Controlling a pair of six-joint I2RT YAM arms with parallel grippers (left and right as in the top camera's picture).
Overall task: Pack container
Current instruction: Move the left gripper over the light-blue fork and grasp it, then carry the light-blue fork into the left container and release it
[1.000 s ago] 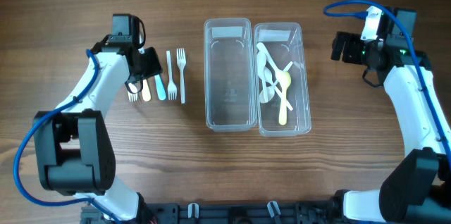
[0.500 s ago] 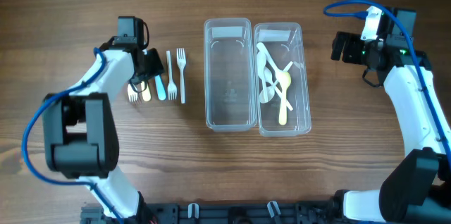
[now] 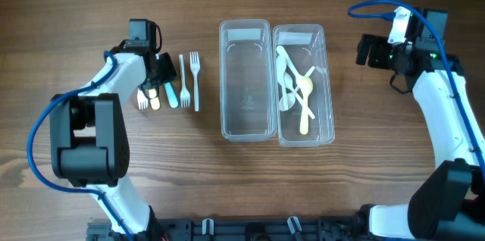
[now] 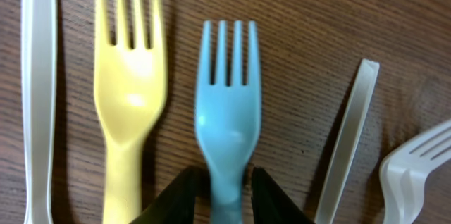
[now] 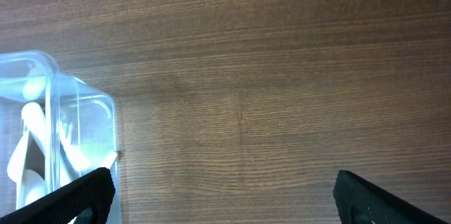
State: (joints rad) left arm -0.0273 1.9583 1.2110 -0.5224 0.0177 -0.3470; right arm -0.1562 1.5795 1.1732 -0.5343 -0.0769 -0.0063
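A blue plastic fork (image 4: 227,122) lies on the wooden table among other forks, left of the containers; it also shows in the overhead view (image 3: 173,95). My left gripper (image 4: 227,189) is closing on its handle, low at the table (image 3: 161,80). A yellow fork (image 4: 128,104) lies just beside it. The left clear container (image 3: 246,26) is empty. The right clear container (image 3: 328,82) holds several white and yellow spoons (image 3: 295,86). My right gripper (image 5: 225,196) (image 3: 365,50) is open and empty above bare table, right of the containers.
Two white forks (image 3: 195,78) lie between the blue fork and the containers, and another white fork (image 3: 142,103) lies left of the yellow one. A corner of the spoon container (image 5: 56,139) shows in the right wrist view.
My left gripper has shifted a little to the right over the forks, onto the blue fork's handle. The right arm has not moved.
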